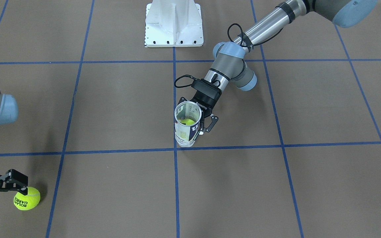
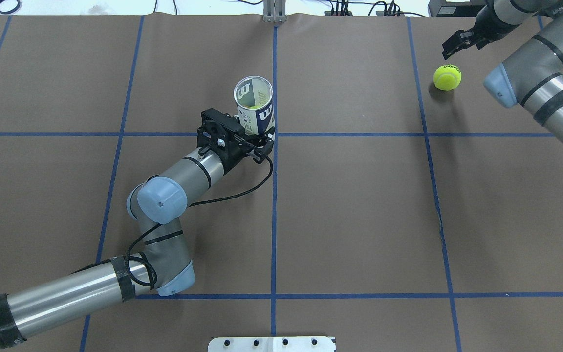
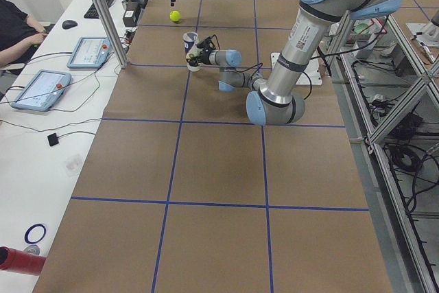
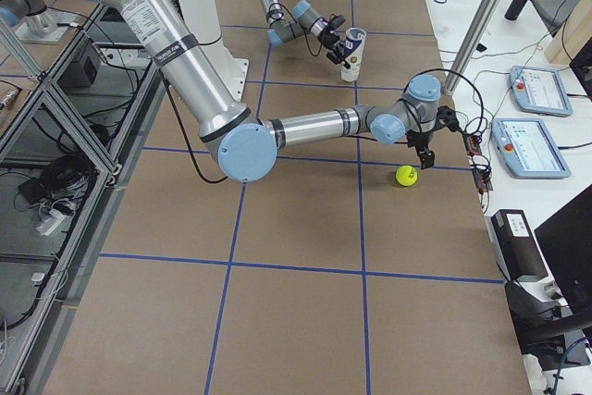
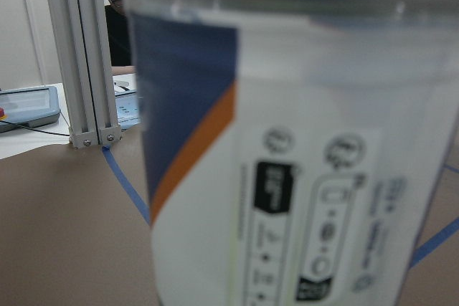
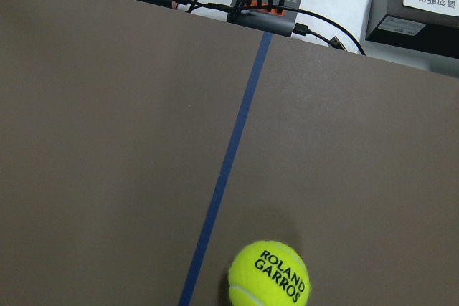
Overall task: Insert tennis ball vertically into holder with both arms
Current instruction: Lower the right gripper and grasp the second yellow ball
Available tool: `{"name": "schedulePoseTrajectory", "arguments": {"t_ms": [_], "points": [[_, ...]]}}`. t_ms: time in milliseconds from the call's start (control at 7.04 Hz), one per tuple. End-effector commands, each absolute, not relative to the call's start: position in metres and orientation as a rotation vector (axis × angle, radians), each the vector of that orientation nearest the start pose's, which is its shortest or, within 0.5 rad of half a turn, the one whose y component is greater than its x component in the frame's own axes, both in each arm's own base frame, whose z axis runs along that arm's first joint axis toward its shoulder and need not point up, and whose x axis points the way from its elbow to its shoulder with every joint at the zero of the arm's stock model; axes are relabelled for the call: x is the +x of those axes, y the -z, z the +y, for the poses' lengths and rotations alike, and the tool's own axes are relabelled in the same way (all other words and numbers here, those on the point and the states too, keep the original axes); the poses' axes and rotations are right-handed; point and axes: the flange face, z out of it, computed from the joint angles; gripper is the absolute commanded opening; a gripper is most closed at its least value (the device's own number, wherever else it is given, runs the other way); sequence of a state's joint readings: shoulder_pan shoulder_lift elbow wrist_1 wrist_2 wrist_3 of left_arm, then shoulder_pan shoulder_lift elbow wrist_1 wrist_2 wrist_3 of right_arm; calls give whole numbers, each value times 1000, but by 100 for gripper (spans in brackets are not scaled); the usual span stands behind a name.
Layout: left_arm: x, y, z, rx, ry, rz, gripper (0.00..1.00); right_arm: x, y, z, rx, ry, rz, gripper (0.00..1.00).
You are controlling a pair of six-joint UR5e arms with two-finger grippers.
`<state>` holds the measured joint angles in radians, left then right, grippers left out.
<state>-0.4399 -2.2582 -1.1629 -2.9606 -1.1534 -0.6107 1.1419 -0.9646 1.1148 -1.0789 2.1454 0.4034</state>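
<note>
Clear plastic, the holder (image 1: pixel 186 127) stands upright on the brown table (image 2: pixel 359 195) at a crossing of blue tape lines (image 2: pixel 274 220), mouth open, with one yellow ball (image 1: pixel 187 122) low inside. You see the left gripper (image 2: pixel 254 134) clamped on its wall, one finger hidden behind it. A second tennis ball (image 2: pixel 447 77) lies well apart, just beside the right gripper (image 2: pixel 452 46). That gripper is cut off in the front view and small overhead, but it is open.

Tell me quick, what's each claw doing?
Left gripper: closed on the holder.
Right gripper: open, holding nothing, near the tennis ball.
</note>
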Motion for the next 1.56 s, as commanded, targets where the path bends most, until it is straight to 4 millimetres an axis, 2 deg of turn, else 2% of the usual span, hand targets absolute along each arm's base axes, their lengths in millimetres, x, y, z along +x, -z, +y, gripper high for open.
{"name": "schedulePoseTrajectory", "arguments": {"t_ms": [0, 426, 994, 1136, 1278, 1420], "points": [[583, -275, -469, 1292, -44, 1044, 75, -265, -476, -718, 322, 227, -751, 99], [580, -275, -472, 1294, -41, 1040, 75, -279, -503, -716, 288, 230, -711, 99], [579, -275, -473, 1295, -41, 1040, 75, -297, -507, -728, 280, 234, -684, 99], [579, -275, -474, 1295, -40, 1039, 75, -303, -521, -728, 291, 240, -681, 99], [578, -275, -475, 1296, -38, 1038, 75, -303, -524, -728, 291, 240, -681, 99], [576, -275, -477, 1298, -36, 1036, 75, -303, -524, -728, 291, 239, -681, 93]]}}
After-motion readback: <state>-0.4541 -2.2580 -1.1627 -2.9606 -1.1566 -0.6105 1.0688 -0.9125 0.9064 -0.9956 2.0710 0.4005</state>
